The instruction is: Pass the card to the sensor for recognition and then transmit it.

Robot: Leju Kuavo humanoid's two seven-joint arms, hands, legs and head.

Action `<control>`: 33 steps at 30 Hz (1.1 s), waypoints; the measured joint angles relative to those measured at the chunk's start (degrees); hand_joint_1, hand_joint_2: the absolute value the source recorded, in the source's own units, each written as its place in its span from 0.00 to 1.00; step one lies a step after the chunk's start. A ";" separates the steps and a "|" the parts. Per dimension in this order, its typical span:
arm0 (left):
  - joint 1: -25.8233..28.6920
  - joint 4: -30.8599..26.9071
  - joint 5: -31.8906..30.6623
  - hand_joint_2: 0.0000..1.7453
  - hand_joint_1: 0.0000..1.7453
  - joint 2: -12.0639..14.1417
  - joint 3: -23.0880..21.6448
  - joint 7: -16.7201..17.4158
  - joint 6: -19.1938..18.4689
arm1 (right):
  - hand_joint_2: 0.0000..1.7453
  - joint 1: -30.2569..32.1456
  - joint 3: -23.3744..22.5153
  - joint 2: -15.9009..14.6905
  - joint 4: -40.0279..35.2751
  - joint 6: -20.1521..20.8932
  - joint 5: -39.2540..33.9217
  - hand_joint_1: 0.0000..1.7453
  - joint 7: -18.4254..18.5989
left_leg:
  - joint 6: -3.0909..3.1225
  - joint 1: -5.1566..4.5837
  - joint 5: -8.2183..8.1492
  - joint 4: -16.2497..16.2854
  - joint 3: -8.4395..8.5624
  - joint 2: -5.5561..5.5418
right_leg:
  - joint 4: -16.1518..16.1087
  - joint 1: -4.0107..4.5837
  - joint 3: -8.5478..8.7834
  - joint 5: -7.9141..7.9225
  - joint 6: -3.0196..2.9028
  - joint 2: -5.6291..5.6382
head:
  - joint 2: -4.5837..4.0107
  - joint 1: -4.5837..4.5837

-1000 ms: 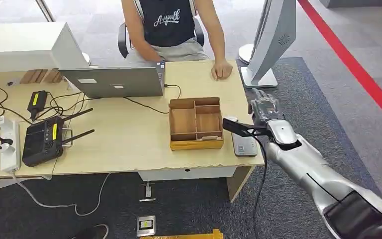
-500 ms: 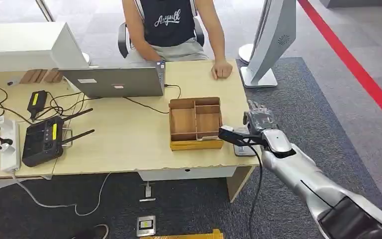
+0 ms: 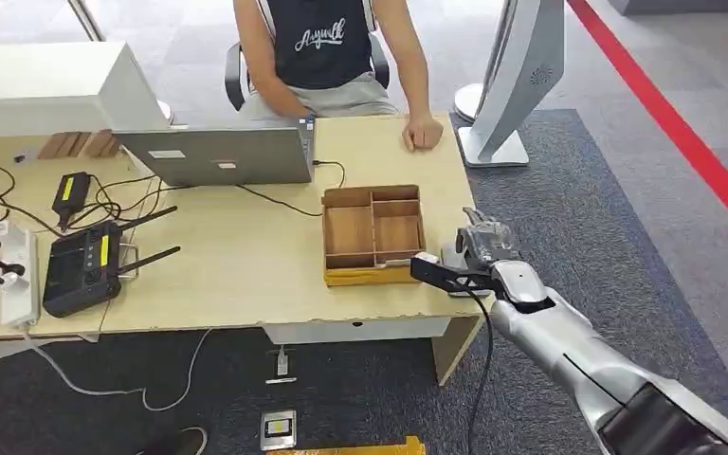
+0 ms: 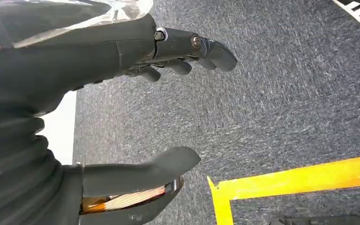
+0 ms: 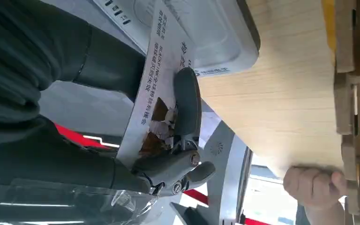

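Right wrist view: my right hand [image 5: 168, 154] fingers [image 5: 187, 101] pinch the card [image 5: 152, 89], its picture showing; sensor [image 5: 206, 33] beyond fingertips is cut off; left hand [image 4: 136, 108] fingers spread, empty.

A pale wooden desk [image 3: 246, 275] stands on dark grey carpet [image 3: 578, 218] — a red floor stripe [image 3: 682, 133] runs alongside.

Silver jointed arm [image 3: 569, 346], black cable, dark grey robot hand [image 3: 485, 248].

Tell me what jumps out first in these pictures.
The silver right hand grips a printed card above the grey sensor at the desk's right edge, beside a wooden compartment tray. Across the desk, a seated person rests a fist on the tabletop.
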 joint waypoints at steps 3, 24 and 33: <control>0.00 0.00 -0.11 1.00 0.00 0.00 0.00 -0.09 -0.02 | 1.00 0.02 0.00 0.04 0.17 -0.07 -0.09 1.00 0.00 | 0.00 0.00 0.00 0.00 0.01 0.00 | 0.00 0.00 0.01 0.00 0.00 0.00 | 0.00 0.00; 0.00 0.00 -0.13 1.00 0.00 0.00 0.00 0.07 -0.02 | 1.00 0.20 0.00 0.98 0.68 -0.83 -0.94 1.00 -0.28 | 0.00 0.00 0.00 0.00 0.11 0.01 | 0.00 0.00 0.10 0.00 0.00 0.00 | 0.00 0.00; 0.04 0.00 -0.42 1.00 0.00 0.00 0.00 -1.57 -0.11 | 1.00 -2.91 -2.23 -0.37 -1.29 -4.87 -4.87 1.00 0.81 | 0.00 -0.01 0.01 0.01 0.07 0.01 | 0.01 -0.02 0.09 0.04 0.01 0.00 | 0.00 0.00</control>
